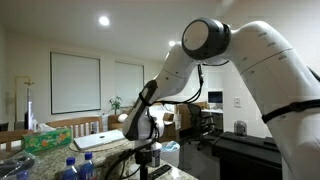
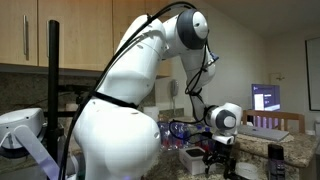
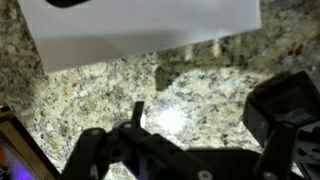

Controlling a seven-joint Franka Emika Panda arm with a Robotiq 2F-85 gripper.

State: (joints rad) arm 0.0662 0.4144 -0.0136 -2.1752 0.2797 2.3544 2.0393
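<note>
The granite counter [image 3: 90, 95] is speckled beige and grey, and a bright glare sits on it just ahead of the gripper [image 3: 185, 132]. In the wrist view the dark fingers [image 3: 285, 110] stand wide apart at the two sides, with bare stone between them and nothing held. The picture is blurred, so I cannot tell how high they hang above the stone. The white box stands on the counter across the top of that view, ahead of the gripper and apart from it. Its near edge runs slightly slanted. At the lower left of the wrist view the brown edge of some object shows. In an exterior view the gripper [image 1: 148, 158] points down over the counter. Blue-capped water bottles [image 1: 68, 168] stand near it on one side, and a floral box [image 1: 45, 140] stands farther back. A black unit [image 1: 245, 155] closes off the other side. Behind are two pale windows [image 1: 76, 82], a ceiling light [image 1: 104, 20] and a lit monitor [image 1: 215, 98]. In an exterior view the gripper [image 2: 218, 162] hangs below wooden cabinets [image 2: 30, 35], with a screen [image 2: 266, 97] beyond. The widest bare stretch is the stone between the fingers and the box.
</note>
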